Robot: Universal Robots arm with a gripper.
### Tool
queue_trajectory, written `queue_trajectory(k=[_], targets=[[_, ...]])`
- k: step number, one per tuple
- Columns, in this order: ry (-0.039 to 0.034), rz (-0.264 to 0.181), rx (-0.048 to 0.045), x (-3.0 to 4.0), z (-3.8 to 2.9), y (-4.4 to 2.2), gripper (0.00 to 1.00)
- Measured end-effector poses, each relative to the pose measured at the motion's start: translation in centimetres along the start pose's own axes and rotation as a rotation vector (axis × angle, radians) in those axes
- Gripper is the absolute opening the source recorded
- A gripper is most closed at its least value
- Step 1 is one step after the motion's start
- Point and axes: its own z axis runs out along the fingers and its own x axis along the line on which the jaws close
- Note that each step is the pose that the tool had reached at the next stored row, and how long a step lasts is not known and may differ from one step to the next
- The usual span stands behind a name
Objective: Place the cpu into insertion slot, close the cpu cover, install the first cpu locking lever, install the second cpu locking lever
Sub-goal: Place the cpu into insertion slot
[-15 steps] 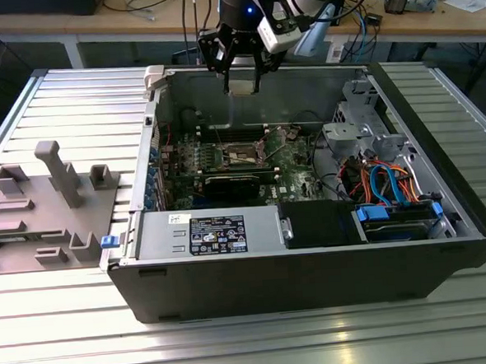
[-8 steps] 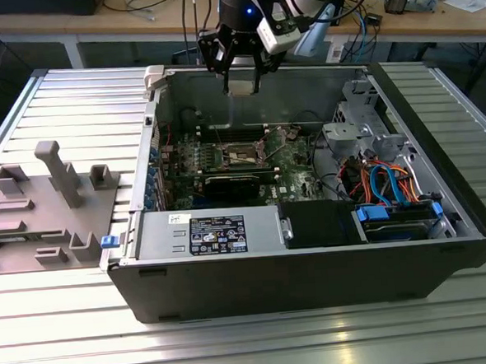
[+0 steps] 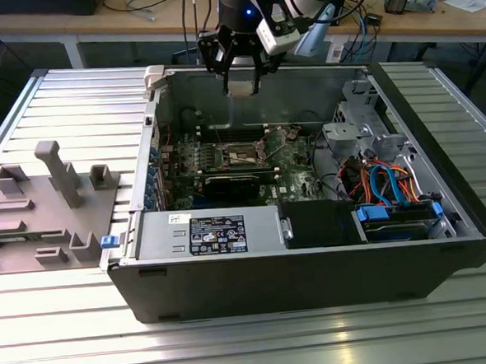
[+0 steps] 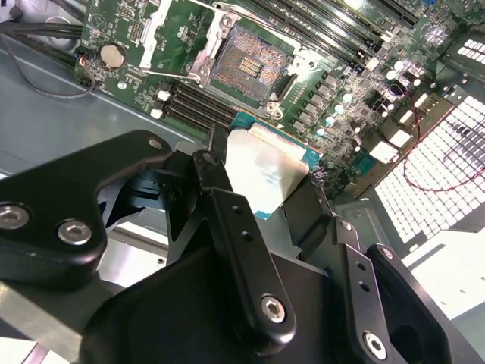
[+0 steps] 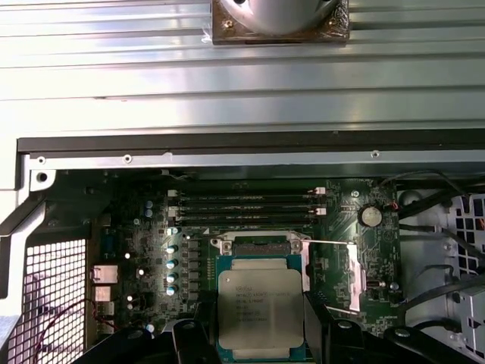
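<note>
I hang point-down from the upper middle of the exterior view, my gripper (image 3: pixel 241 85) poised over the open computer case (image 3: pixel 233 290) and my fingertips in front of its rear wall, about level with the rim. My fingers (image 5: pixel 314 327) are drawn in narrow on two opposite edges of the cpu (image 3: pixel 241 90). I hold it flat with its silver-grey top facing my wrist; in both wrist views the chip (image 5: pixel 261 307) sits square between my black finger links (image 4: pixel 242 250).

Well below the chip lies the green motherboard (image 3: pixel 225 158). In the second wrist view the insertion slot (image 4: pixel 246 64) is bare, its gold contact field uncovered. The cpu cover (image 5: pixel 352 277) is swung open beside it as a silvery plate, near a coin cell (image 5: pixel 370 216). The dark memory slots (image 5: pixel 246 205) run alongside.

The case lies on its side on a ribbed aluminium table (image 3: pixel 73 102). A labelled power supply (image 3: pixel 217 233) sits along the case's near edge, and blue cables (image 3: pixel 383 182) lie towards the exterior view's right. On the exterior view's left rests a grey fixture tray (image 3: pixel 46 202). Across the top of the frame runs a wooden workbench (image 3: pixel 431 18) strewn with wires.
</note>
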Motion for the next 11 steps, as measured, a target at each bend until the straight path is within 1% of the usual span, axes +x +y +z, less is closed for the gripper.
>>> queue_trajectory(k=[11], targets=[[0.0001,0.0,0.0,0.15,0.25,-0.03,0.54]])
